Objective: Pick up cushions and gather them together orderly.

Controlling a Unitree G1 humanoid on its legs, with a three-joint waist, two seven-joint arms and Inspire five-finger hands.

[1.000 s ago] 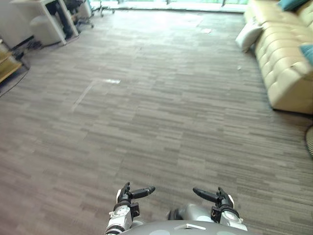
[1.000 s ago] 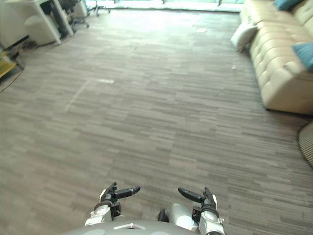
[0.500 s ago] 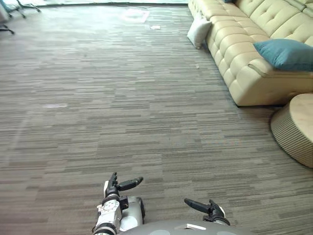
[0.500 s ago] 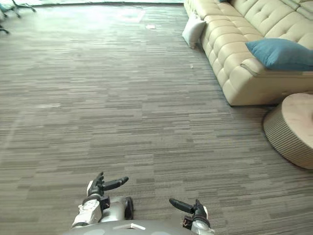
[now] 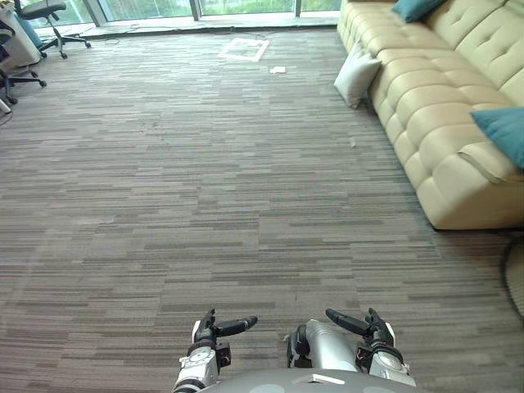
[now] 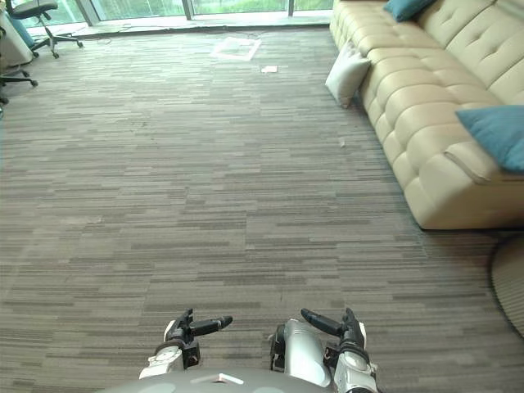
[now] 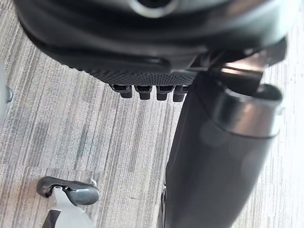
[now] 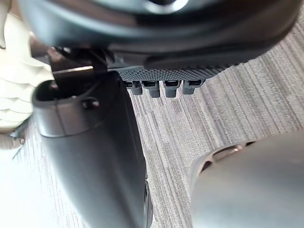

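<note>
Leaning against the sofa [image 5: 426, 123] front at 1 o'clock, on the floor [image 5: 205, 180]: one white cushion [image 5: 357, 75]. Teal cushion [image 5: 503, 135], on the sofa seat at 3 o'clock, near its close end. Second teal cushion [image 5: 412, 8], on the sofa's far end at 1 o'clock, beyond the white one. Left hand [image 5: 209, 330], at 6 o'clock, well above the floor; fingers [image 7: 145, 91] released, thumb out, holding nothing. Right hand [image 5: 372, 330], near it at 5 o'clock; fingers [image 8: 171, 88] likewise released, holding nothing. Both hands well apart from every cushion. Office chair [image 5: 45, 11] at 11 o'clock; white square [image 5: 243, 50] flat on the floor at 12 o'clock.
</note>
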